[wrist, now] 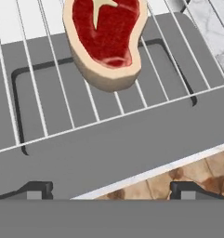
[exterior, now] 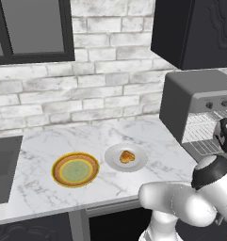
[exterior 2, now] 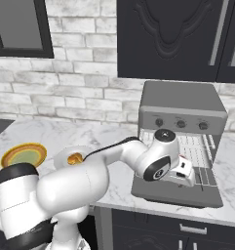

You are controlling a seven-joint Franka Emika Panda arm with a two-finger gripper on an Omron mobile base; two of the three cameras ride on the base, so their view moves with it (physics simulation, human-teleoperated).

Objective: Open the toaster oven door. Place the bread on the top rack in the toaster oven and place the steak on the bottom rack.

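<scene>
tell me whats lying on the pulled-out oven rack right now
The steak lies on the wire rack, above the opened door. The open gripper holds nothing. Which of the two racks it is cannot be told. The bread sits on a white plate.

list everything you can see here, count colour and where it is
toaster oven: 1, dark grey, on the counter at right
toaster oven door: 1, grey, folded down open
rack: 1, silver wire, pulled out over the door, steak on it
steak: 1, red with pale fat, lying on the rack
bread: 1, golden brown, on the white plate
white plate: 1, mid counter
yellow plate: 1, green centre, left of the white plate
counter: 1, white marble
sink: 1, dark, far left
gripper: 1, dark fingers, open, above the door
</scene>
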